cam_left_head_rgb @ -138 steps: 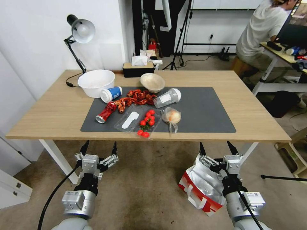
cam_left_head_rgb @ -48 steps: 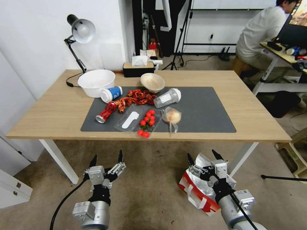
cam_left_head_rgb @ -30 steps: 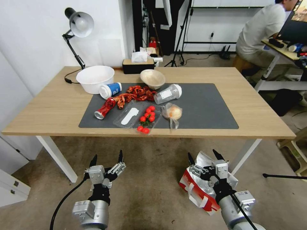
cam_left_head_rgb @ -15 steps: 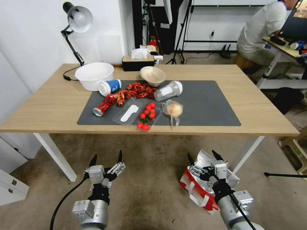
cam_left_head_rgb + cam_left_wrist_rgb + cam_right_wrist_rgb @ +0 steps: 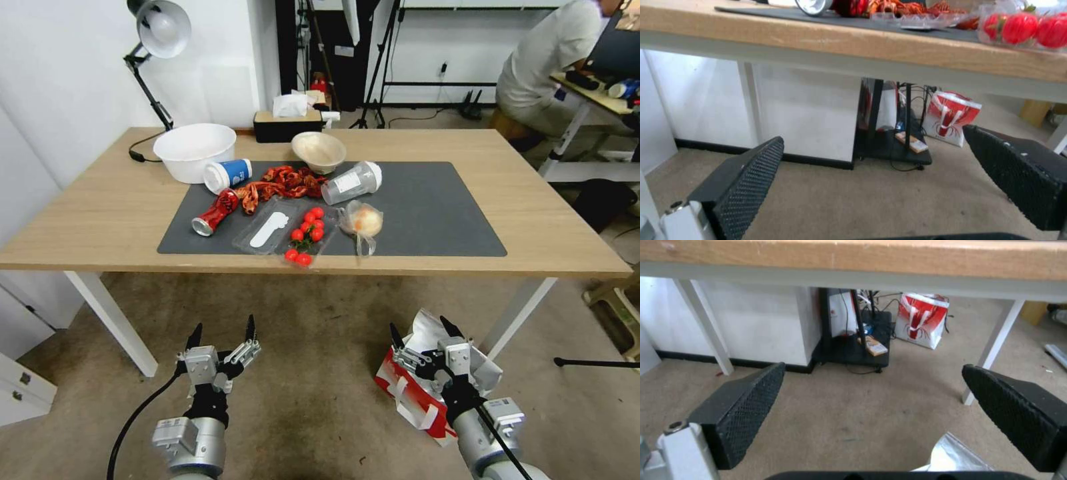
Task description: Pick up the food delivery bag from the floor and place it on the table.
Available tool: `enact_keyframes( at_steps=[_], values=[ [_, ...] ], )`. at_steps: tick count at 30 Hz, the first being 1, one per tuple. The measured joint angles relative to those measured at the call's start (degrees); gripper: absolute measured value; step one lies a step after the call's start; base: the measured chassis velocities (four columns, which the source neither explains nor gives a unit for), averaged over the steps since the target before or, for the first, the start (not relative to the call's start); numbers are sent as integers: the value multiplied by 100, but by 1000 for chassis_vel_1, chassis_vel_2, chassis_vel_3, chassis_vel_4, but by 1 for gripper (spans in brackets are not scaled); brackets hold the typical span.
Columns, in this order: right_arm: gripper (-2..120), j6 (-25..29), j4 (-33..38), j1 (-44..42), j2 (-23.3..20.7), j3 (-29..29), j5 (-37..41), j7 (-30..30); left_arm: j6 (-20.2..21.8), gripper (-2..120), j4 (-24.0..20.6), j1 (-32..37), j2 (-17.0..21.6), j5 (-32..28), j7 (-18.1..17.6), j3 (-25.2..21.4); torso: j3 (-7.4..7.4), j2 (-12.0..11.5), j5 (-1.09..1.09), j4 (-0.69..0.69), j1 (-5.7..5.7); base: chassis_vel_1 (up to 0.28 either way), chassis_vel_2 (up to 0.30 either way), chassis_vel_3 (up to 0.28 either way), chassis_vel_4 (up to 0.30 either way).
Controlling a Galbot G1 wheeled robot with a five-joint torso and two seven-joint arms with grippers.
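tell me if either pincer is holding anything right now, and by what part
Nothing is held. Both the left pincer and the right pincer are open; the food delivery bag sits on the floor under the right one.

The head view is bright and evenly lit from overhead, with the table point(image 5: 120, 207) casting only a soft, pale shadow on the floor point(image 5: 313, 380) beneath it, and straight lines bow outward toward the edges away from the table. In both wrist views the table's underside edge is soft and slightly blurred. In the left wrist view the tomatoes point(image 5: 1022, 28) at the table's edge look washed with glare.
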Motion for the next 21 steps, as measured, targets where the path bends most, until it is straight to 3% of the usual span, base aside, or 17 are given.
enact_keyframes(
  at_steps=[21],
  values=[
    [100, 37, -59, 41, 64, 33, 5, -30, 13, 100, 24, -8, 120, -53, -55, -12, -328, -569, 0, 0, -240, 0, 0, 0, 0]
  ],
)
